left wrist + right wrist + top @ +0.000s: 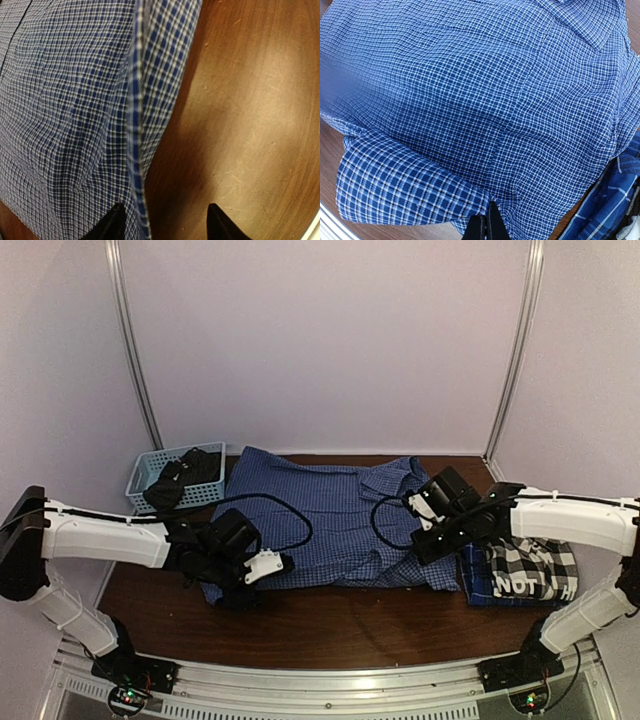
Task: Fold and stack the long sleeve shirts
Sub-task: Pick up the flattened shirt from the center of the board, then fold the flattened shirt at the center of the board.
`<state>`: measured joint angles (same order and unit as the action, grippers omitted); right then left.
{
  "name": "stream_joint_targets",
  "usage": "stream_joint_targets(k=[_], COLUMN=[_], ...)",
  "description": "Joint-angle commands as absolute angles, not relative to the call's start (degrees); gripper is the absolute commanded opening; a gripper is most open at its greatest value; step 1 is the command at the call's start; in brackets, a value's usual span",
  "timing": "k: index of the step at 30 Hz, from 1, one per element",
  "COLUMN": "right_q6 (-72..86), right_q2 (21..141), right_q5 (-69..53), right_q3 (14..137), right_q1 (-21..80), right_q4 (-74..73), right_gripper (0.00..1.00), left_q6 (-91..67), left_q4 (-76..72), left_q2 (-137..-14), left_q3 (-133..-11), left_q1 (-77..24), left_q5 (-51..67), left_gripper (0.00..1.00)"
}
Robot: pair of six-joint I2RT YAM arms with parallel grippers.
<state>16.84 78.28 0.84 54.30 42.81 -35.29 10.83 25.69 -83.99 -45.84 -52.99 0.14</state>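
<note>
Progress: the black-and-white plaid shirt point(535, 570) and the darker blue plaid shirt point(475, 582) are found piled together at the right of the bench point(330, 625). The blue fine-check shirt point(320, 515) lies mid-bench, judged part-folded and not yet stacked.

Pose: the left pincer point(166, 226) is held low, spread astride the shirt's near edge, by its left corner. The right pincer point(487, 227) is pressed together at its near right edge; a hold on the cloth cannot be confirmed.

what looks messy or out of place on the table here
The blue check shirt lies rumpled mid-table, its right side bunched up rather than flat. At the back left a dark bundle hangs over the rim of the basket. The folded stack at the right looks tidy.
</note>
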Motion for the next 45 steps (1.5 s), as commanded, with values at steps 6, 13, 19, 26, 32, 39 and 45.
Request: stream_joint_targets(k=[6, 13, 19, 26, 32, 39, 45], right_q6=[15.7, 15.6, 15.5, 13.1, 10.0, 7.0, 4.5], right_q2=[77.5, 77.4, 77.2, 78.0, 82.4, 86.7, 90.8], right_q5=[0.7, 1.2, 2.3, 3.6, 6.1, 7.5, 7.2], right_q3=[55.3, 55.0, 55.5, 59.3, 64.0, 69.6, 72.6], right_q1=[41.6, 41.4, 41.2, 41.1, 40.5, 37.5, 35.3], right_q4=[-36.0, -36.4, -37.3, -38.7, -39.9, -40.9, -41.0], right_gripper=[0.0, 0.0, 0.0, 0.0, 0.0, 0.0, 0.0], left_q6=[13.1, 13.6, 13.9, 14.1, 15.6, 18.0, 19.1], left_q4=[32.5, 33.7, 35.0, 35.2, 34.8, 35.3, 36.8], left_q2=[-84.8, -85.3, -84.2, -84.1, -88.3, -92.4, -97.9], left_q3=[-50.3, -50.0, -51.1, -53.6, -57.9, -63.9, -68.7], left_q1=[-53.2, -53.1, -52.0, -46.5, -43.3, -41.3, -39.7], left_q5=[-10.4, -13.0, -15.9, -17.1, -17.3, -19.8, -22.4], left_gripper=[0.34, 0.16, 0.04, 0.0, 0.0, 0.0, 0.04])
